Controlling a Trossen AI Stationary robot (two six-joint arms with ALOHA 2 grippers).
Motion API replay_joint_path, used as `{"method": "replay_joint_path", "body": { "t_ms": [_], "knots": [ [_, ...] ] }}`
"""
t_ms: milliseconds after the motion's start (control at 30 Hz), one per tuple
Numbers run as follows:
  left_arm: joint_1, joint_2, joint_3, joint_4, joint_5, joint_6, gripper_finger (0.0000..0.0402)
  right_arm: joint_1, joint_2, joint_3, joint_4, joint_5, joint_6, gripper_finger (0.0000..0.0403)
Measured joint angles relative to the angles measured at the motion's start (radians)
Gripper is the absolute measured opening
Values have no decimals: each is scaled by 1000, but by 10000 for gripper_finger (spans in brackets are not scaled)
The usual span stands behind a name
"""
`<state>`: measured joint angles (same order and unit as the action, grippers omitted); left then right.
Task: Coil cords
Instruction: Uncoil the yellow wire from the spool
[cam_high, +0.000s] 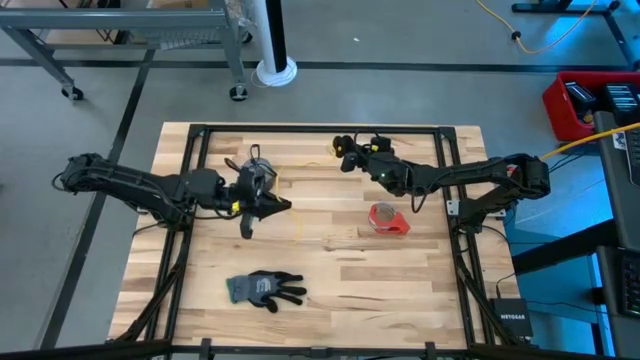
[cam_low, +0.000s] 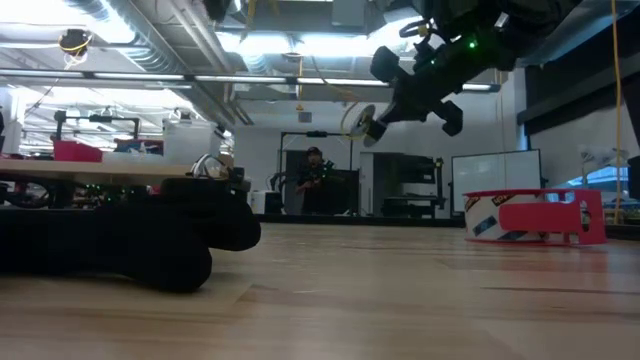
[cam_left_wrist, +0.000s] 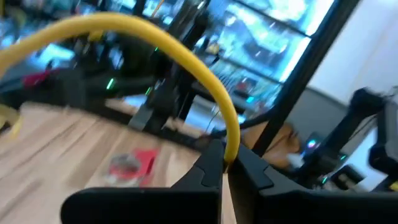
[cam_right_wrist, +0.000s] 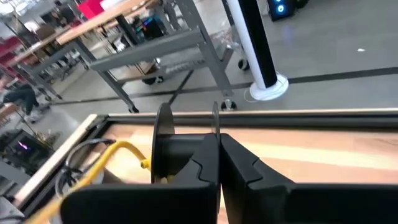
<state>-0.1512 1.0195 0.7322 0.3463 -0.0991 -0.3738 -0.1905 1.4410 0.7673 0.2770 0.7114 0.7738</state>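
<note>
A: Left arm pose?
B: It reached in from the table's left side toward the centre, forearm high and nearly level. The left gripper (cam_high: 278, 205) pointed toward the right arm, its fingers (cam_left_wrist: 208, 163) pressed together on the yellow cord (cam_left_wrist: 186, 53).

A: Right arm?
B: It came in from the right edge, elbow bent near the frame post, forearm stretched toward the far middle of the table. The right gripper (cam_high: 346, 153) sat near the far edge. In the low view it hung raised above the surface, angled downward. Its fingers (cam_right_wrist: 208, 158) were closed against each other with no gap between them.
</note>
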Motion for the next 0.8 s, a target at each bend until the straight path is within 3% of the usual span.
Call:
{"method": "replay_joint_path", "body": {
  "t_ms": [200, 367, 800],
  "knots": [
    [-5, 0, 0, 118, 104, 8, 0, 0, 0, 0, -78, -16, 49, 1],
    [-27, -1, 4, 201, 120, 46, 0, 0, 0, 0, -137, -19, 70, 1],
    [-30, -5, 131, 219, 118, 290, 0, 0, 0, 0, -258, -258, 135, 1]
  ]
}}
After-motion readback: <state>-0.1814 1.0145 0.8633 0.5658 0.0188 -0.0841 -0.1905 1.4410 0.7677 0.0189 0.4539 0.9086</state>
